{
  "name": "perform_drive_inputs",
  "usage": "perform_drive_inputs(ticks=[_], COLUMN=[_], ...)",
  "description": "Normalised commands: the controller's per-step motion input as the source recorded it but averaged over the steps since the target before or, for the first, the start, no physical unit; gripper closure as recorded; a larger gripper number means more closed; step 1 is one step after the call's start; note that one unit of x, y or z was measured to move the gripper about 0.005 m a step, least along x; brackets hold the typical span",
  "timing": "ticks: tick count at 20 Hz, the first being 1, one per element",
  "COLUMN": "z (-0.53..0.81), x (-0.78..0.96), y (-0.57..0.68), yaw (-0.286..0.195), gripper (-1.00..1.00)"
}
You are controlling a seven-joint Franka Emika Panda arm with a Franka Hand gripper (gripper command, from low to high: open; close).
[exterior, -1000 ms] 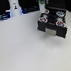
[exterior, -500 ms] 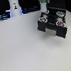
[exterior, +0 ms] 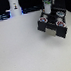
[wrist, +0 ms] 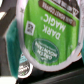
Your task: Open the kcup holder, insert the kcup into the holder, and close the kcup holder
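Note:
The black kcup holder point(exterior: 46, 26) stands at the exterior view's right on the white table, its drawer pulled out with round slots and pods showing. My gripper point(exterior: 49, 12) hangs right over the drawer. In the wrist view the kcup point(wrist: 47, 37) fills most of the picture, its green "Dark Magic" top very close to the camera, so it looks held in my gripper. A finger with a teal pad shows at the left edge, beside the pod. Past its rim the dark slots of the holder point(wrist: 55, 76) show.
Other pods point(wrist: 22, 65) sit in the drawer slots under the kcup. A white post point(exterior: 14, 5) and dark and blue items stand along the back edge of the table point(exterior: 25, 50).

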Motion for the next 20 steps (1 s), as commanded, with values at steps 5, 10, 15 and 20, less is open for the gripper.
perform_drive_inputs(ticks=[5,10,15,20], z=[0.06,0.21,0.08,0.06], x=[0.27,0.45,0.34,0.42], y=[0.22,0.33,0.39,0.36], yaw=[-0.004,-0.006,-0.021,-0.054], gripper=[1.0,1.0,1.0,1.0])
